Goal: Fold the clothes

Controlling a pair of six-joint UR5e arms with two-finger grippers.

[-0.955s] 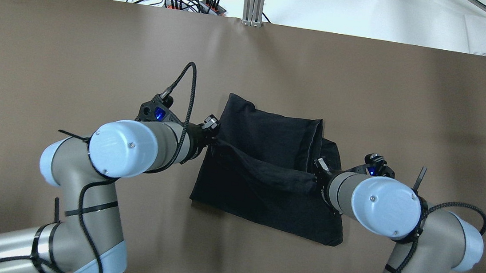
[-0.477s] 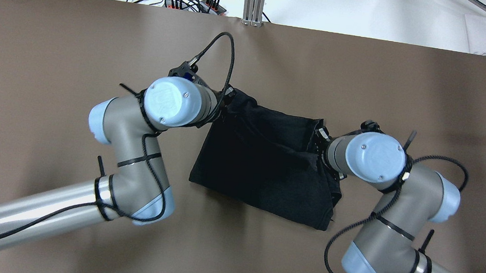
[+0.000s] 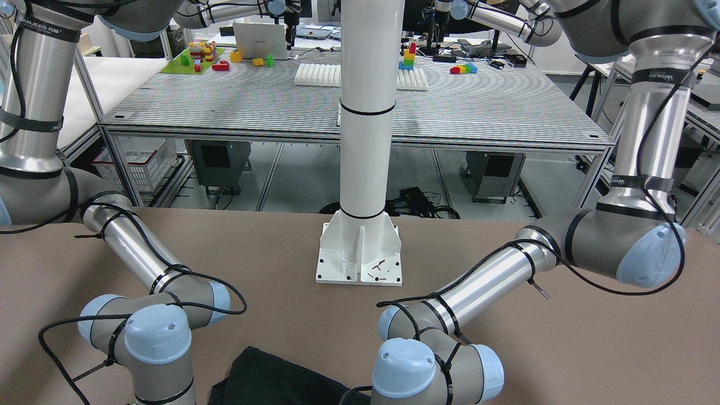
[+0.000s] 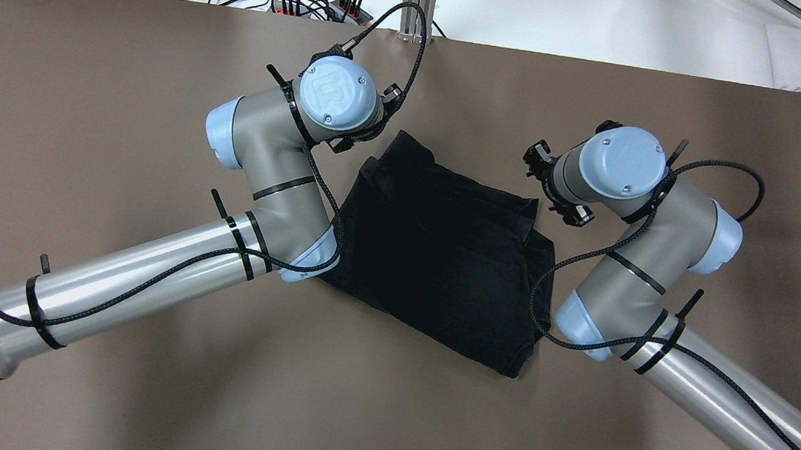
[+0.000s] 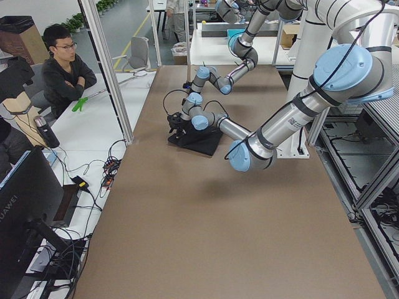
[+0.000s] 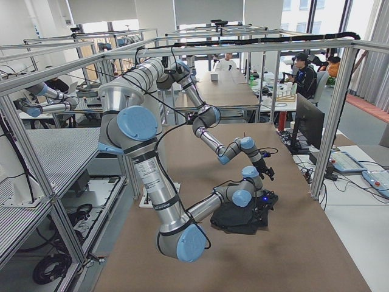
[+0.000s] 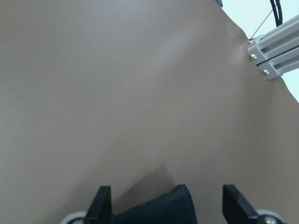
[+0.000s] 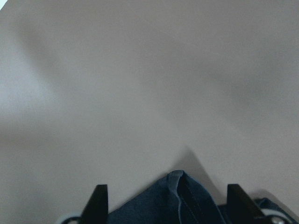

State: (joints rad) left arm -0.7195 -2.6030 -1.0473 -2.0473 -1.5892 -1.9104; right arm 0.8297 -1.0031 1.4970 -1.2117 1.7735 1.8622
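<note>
Black, soft fabric garment [image 4: 442, 251] lies folded on the brown table [image 4: 124, 117], between my arms. Left gripper [image 7: 166, 189] and right gripper [image 8: 167, 186] are both spread wide, each clear above a far corner. I'd lift both straight up, so neither finger drags the fold open.

The clothes [image 4: 441, 258] were plain matte black, though in the right wrist view the fabric looked dark blue. The table [image 4: 88, 114] beneath was an even, dull brown from edge to edge. The left arm [image 4: 146, 267] and right arm [image 4: 721, 403] were silver and grey, with pale blue joint caps [image 4: 332, 93]. The left gripper [image 7: 166, 205] and right gripper [image 8: 166, 200] had black fingers [image 7: 103, 205]. The post [image 3: 365, 112] at the table's robot-side edge was glossy white with thin black bands.
</note>
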